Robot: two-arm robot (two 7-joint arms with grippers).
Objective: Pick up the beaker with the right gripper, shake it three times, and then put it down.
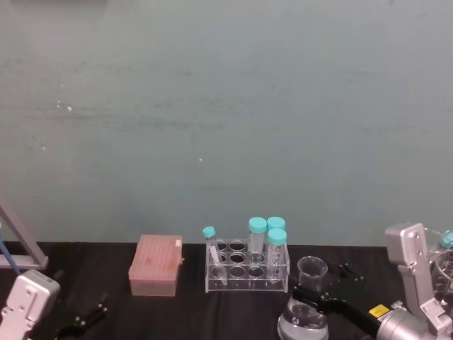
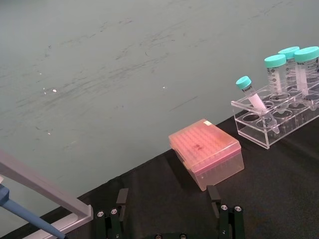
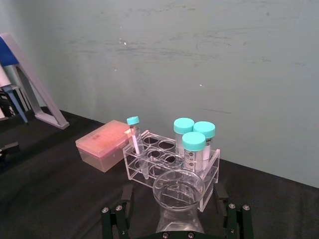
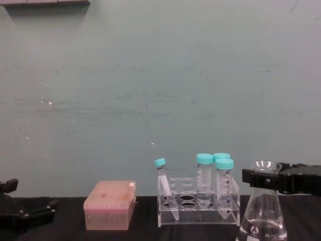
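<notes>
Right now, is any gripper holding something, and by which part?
Nothing is gripped yet. The right gripper stands open around the neck of the flask, with a gap on each side. The left gripper is open and empty.

Not much to actually read here – the beaker (image 4: 262,213) has a small white logo (image 4: 256,232) low on the glass with a line of tiny print beside it, but I can't make out a single letter. The teal-capped tubes (image 2: 275,74) carry dark print and scale marks down their sides – too small to read. There's also a yellow sticker (image 1: 379,310) on the right arm (image 1: 410,269), nothing legible on it either
</notes>
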